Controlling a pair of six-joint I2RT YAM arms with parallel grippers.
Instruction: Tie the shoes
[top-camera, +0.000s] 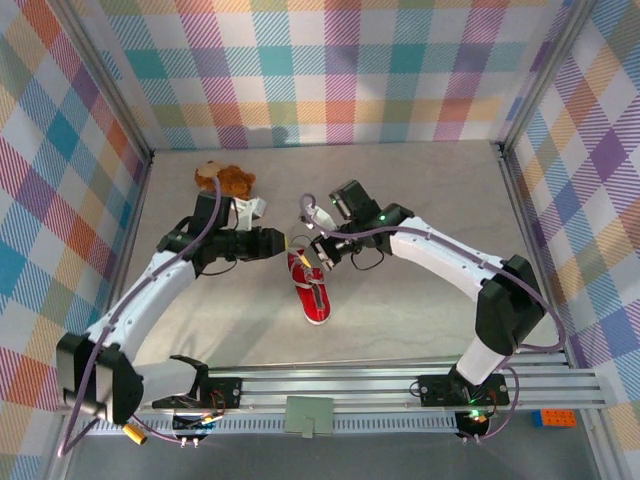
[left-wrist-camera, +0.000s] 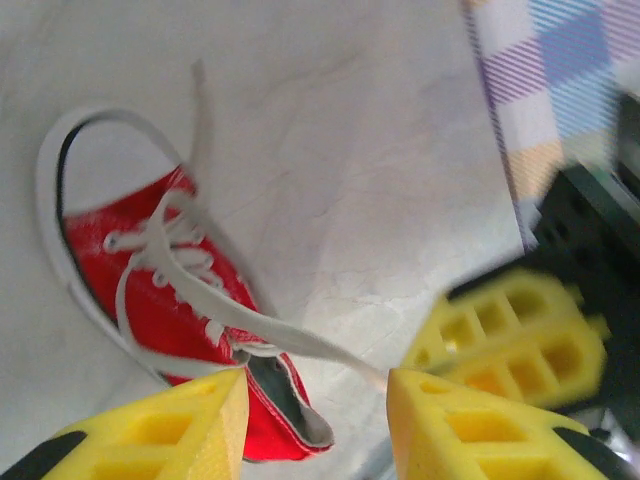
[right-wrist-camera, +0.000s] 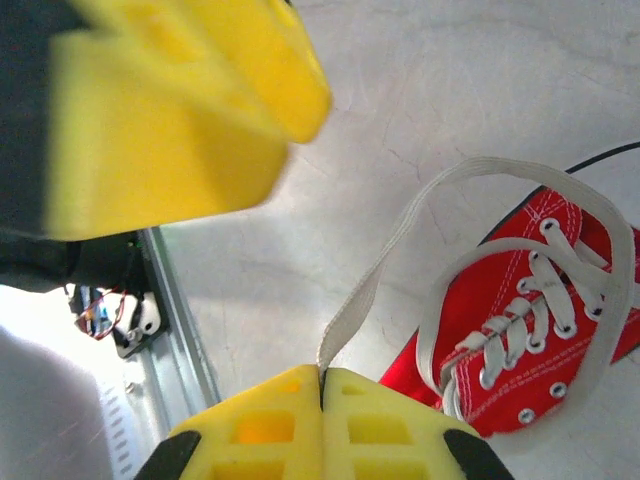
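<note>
The red sneaker (top-camera: 311, 288) lies on the counter (top-camera: 420, 320). Just beside the sneaker, the right end effector (right-wrist-camera: 322, 380) is pressed together, pinching a white lace (right-wrist-camera: 365, 290). At its toe end, the left end effector (left-wrist-camera: 318, 395) stands spread.

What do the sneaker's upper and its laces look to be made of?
Sneaker: red upper looks like matte canvas, with visible white stitching and metal-looking eyelets. Laces: flat white woven tape, probably cotton or polyester; the weave is too fine to tell.
</note>
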